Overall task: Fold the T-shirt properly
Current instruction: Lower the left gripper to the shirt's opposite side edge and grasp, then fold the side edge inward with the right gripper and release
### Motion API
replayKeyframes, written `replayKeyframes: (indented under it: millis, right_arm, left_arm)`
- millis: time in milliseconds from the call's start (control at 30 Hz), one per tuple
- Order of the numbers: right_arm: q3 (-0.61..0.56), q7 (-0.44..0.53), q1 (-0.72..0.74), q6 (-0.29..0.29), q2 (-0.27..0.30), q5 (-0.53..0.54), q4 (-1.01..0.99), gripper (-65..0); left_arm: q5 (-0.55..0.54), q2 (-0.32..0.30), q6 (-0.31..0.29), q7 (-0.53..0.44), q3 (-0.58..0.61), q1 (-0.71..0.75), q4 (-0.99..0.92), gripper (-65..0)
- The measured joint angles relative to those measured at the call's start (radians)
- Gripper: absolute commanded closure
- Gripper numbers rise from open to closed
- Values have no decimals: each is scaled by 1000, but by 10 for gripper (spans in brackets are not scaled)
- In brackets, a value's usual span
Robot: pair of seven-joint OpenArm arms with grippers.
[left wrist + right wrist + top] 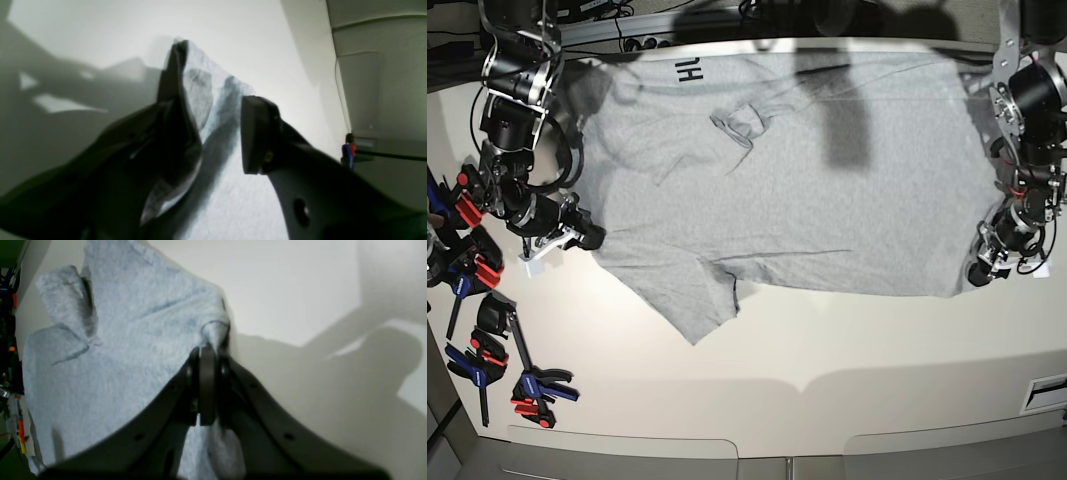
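- One T-shirt (827, 170), grey, lies spread across the far half of the white table (827, 360), lettering near the far edge.
- Two grippers: the right gripper (207, 350) is clamped on the shirt's edge by the table's left edge; the left gripper (213, 110) has jaws apart, cloth between them.
- Several clamps (487, 350) lie at the near-left corner.

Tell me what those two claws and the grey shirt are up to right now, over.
Right gripper shut on light heather-grey cotton T-shirt. Left gripper open around its edge, cloth against one finger. Shirt spread on the white table. Nothing in the way.
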Motion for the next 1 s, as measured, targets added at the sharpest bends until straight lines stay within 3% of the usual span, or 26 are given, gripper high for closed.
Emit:
replayKeyframes:
  millis: [67, 167, 267, 400, 500, 700, 1000]
  right_arm:
    - [0, 0, 0, 0, 0, 0, 0, 0]
    - [0, 1, 0, 0, 0, 0, 0, 0]
    - [0, 0, 0, 0, 0, 10, 0, 0]
    - [0, -48, 3, 0, 4, 95, 2, 0]
    - [0, -105, 2, 0, 17, 146, 47, 0]
    - [1, -241, 5, 0, 35, 245, 162, 0]
    - [1, -519, 4, 0, 34, 508, 225, 0]
  left_arm:
    - [4, 0, 0, 0, 0, 0, 0, -172]
    - [4, 0, 0, 0, 1, 0, 0, 0]
    - [4, 0, 0, 1, 1, 0, 0, 0]
    - [3, -7, -79, 25, 1, 1, 0, 0]
    - [-55, -31, -95, 43, 1, 3, -2, 0]
    - [-197, -117, -175, 172, 1, 5, -2, 0]
    - [-396, -161, -177, 406, 4, 10, -2, 0]
